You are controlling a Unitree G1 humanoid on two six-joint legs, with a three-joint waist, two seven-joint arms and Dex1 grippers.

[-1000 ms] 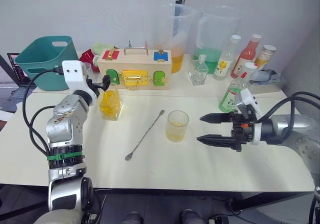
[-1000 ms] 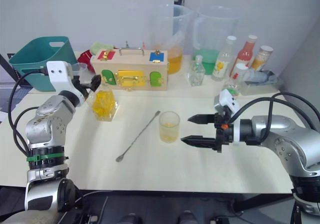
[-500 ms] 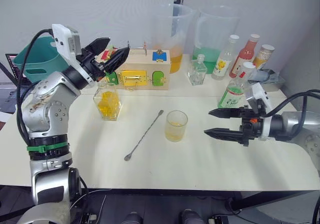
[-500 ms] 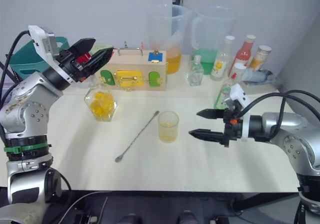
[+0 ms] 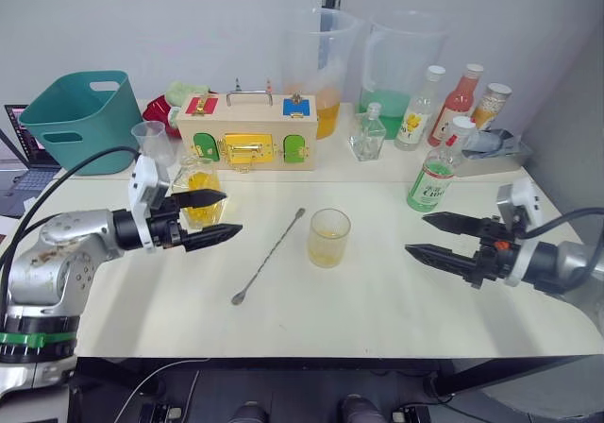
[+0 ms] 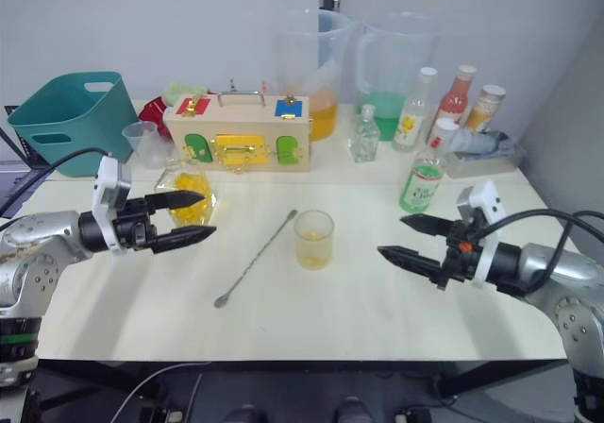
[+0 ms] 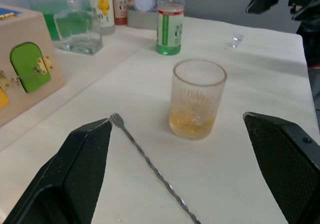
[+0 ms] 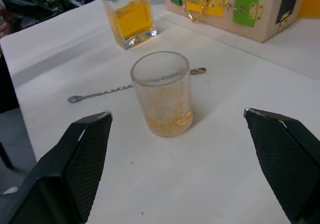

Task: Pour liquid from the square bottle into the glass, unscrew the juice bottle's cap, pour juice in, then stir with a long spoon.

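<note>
Two tools are held wide open and empty, the left tool [image 5: 209, 217] and right tool [image 5: 437, 236] facing the glass [image 5: 328, 238] between them. A shallow layer of yellow-orange liquid [image 7: 192, 125] is seen in the ribbed glass.

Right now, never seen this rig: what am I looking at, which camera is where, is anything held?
It is a humanoid robot at a table. The two wide pictures come from its head camera; the other two come from cameras on its wrists, looking along the black fingers.

The left gripper and the right gripper are both open and hold nothing.

On the table stand the glass with a little yellow-orange liquid in it, the long spoon lying beside it, the square bottle behind the left gripper, and the juice bottle with its cap on. Behind are a wooden latch box, two big jugs and more bottles.
</note>
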